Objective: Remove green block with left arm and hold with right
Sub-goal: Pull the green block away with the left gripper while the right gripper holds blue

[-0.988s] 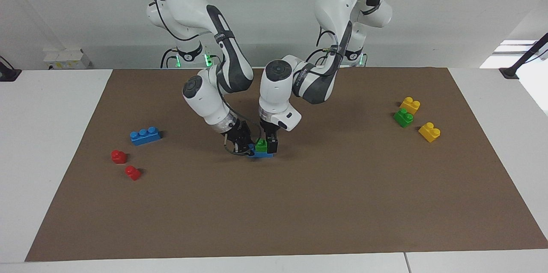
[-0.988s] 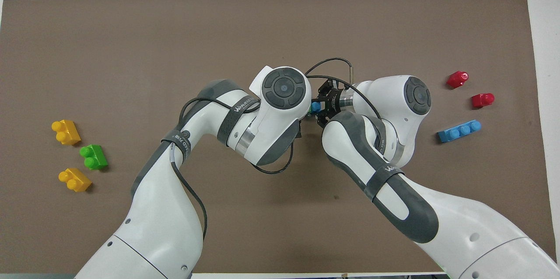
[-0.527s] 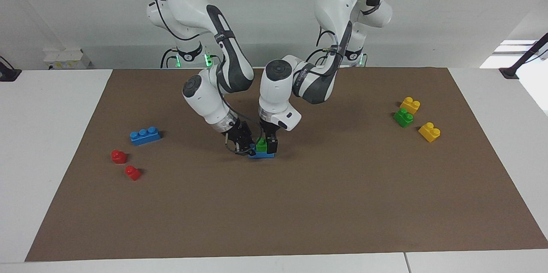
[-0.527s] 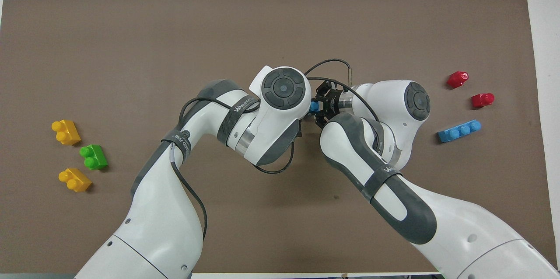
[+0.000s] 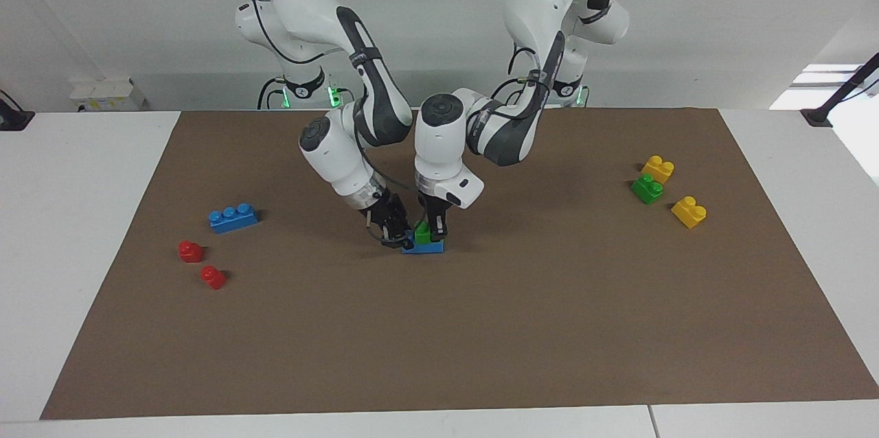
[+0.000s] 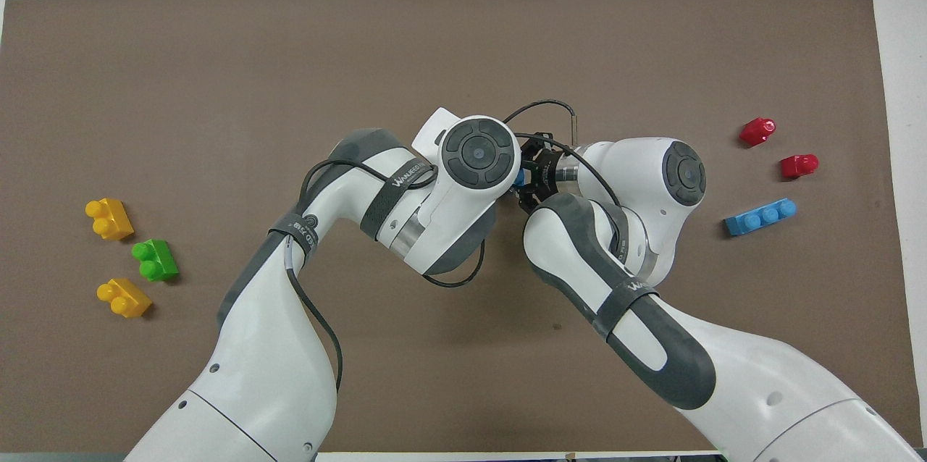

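Green block (image 5: 422, 231) is seated on a blue brick (image 5: 423, 246) at mid-counter, on the brown mat (image 5: 481, 328). In the overhead view both are hidden under the left arm's wrist, bar a sliver of blue.

Left hand (image 5: 432, 225) is set straight down over the block, black fingers closed on its sides — placed for an upward pull off the studs, it is judged. Right hand (image 5: 394, 233) is angled in low from the right arm's end, at the blue brick's end; likely there to pin the base while the top is pulled. Whether its fingers are closed on the blue brick cannot be told.

Versus the earlier frames: the stack and both hands are almost where they were. Block is not separated yet.

Spare green brick (image 5: 647, 189), yellow bricks (image 5: 657, 168), loose blue brick (image 5: 233, 217) and red pieces (image 5: 191, 250) are untouched.
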